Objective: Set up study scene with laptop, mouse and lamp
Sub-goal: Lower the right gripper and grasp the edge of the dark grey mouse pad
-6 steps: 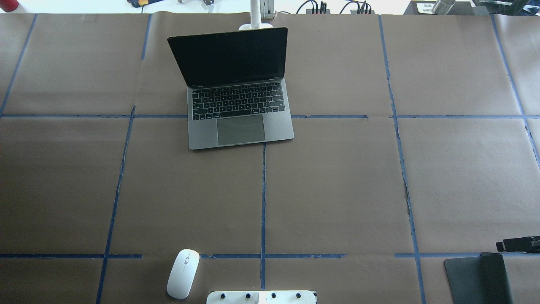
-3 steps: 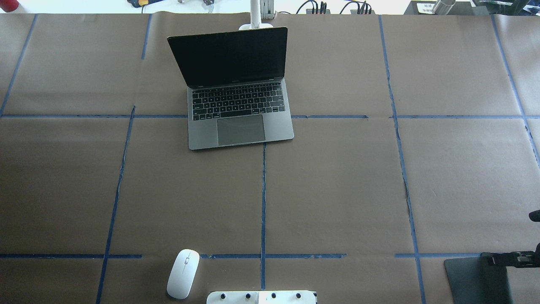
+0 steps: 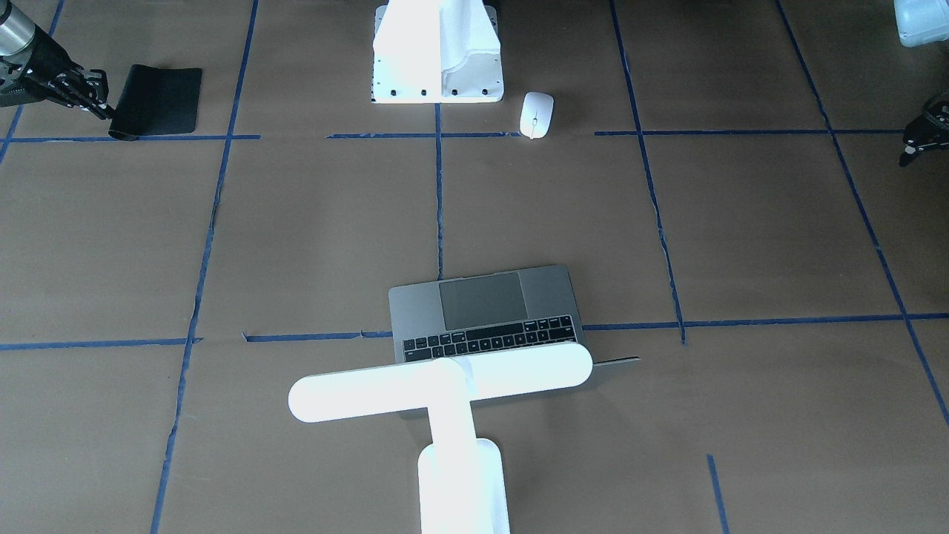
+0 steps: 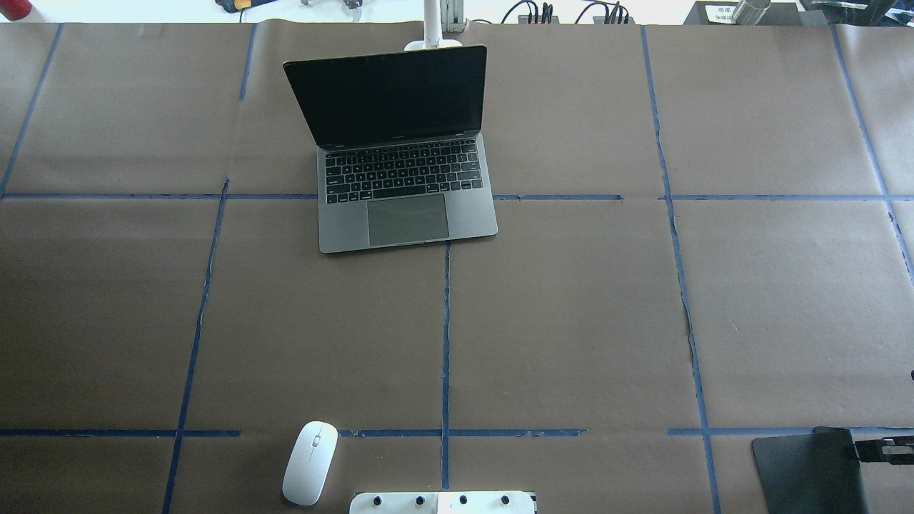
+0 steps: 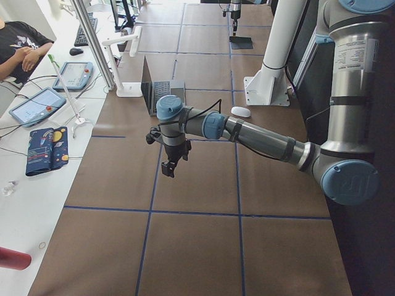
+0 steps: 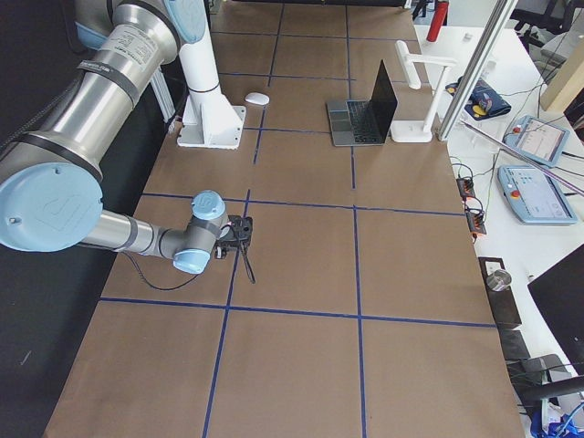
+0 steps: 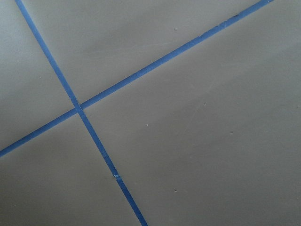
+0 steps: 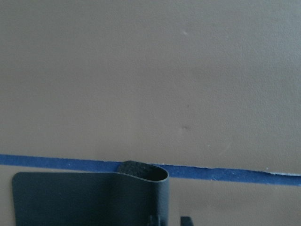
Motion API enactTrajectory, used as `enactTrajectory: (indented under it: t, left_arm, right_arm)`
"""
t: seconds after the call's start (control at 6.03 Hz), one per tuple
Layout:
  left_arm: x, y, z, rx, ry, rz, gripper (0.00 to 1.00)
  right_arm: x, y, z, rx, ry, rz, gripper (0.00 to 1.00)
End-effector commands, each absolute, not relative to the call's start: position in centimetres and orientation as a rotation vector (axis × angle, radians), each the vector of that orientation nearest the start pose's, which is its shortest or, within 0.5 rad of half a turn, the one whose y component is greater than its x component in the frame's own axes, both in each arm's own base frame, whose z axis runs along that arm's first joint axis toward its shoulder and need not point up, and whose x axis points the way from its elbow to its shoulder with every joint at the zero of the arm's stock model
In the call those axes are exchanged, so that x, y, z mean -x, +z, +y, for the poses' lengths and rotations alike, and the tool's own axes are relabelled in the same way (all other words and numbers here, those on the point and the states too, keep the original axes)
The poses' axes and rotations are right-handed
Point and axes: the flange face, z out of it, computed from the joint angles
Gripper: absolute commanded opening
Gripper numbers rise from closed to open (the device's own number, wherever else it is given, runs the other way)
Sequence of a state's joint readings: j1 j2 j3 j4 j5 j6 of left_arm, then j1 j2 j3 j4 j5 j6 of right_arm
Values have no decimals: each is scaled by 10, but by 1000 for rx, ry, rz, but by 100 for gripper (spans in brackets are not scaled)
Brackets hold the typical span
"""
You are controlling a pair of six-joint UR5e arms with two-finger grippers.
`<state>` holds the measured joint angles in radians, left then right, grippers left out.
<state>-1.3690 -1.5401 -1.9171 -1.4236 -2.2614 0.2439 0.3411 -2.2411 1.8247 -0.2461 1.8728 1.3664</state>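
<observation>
The laptop (image 4: pixel 407 214) stands open at the far middle of the table, screen dark. The lamp (image 3: pixel 437 386) stands just behind it, its bar head over the lid. The mouse (image 4: pixel 310 462) lies at the near edge, left of centre, apart from both grippers. My right gripper (image 4: pixel 860 450) is at the near right. In the right wrist view its fingertips (image 8: pixel 157 220) stand close together on either side of the curled-up edge of a black mat (image 8: pixel 84 197). My left gripper (image 5: pixel 168 168) hangs over bare table far to the left. It is open.
A white pedestal with bolt holes (image 4: pixel 443 503) stands at the near middle edge, right of the mouse. The black mat (image 4: pixel 803 471) lies at the near right corner. Blue tape lines cross the brown paper. Cables and gear line the far edge.
My right gripper has come down and toward the near edge, from above the mat's far corner to its right edge. Laptop, lamp and mouse have not moved.
</observation>
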Motion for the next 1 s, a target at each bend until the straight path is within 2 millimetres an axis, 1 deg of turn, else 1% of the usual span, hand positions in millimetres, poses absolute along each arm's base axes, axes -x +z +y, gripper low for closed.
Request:
enactTrajectory:
  t: [0.0, 0.17, 0.33, 0.5, 0.83]
  left_arm:
    - [-25, 524, -475, -179, 483, 693, 100]
    - [-25, 525, -475, -178, 482, 692, 100]
    - [-25, 525, -475, -178, 484, 692, 100]
    - [-23, 530, -471, -168, 479, 693, 100]
    - [-24, 532, -469, -164, 480, 694, 100]
  right_arm:
    - [186, 631, -176, 25, -13, -954, 0]
    - [187, 627, -176, 23, -15, -965, 14]
    - [192, 626, -178, 25, -11, -972, 47]
    - [195, 626, -178, 29, -7, -973, 55]
    - [195, 630, -177, 35, -8, -959, 56]
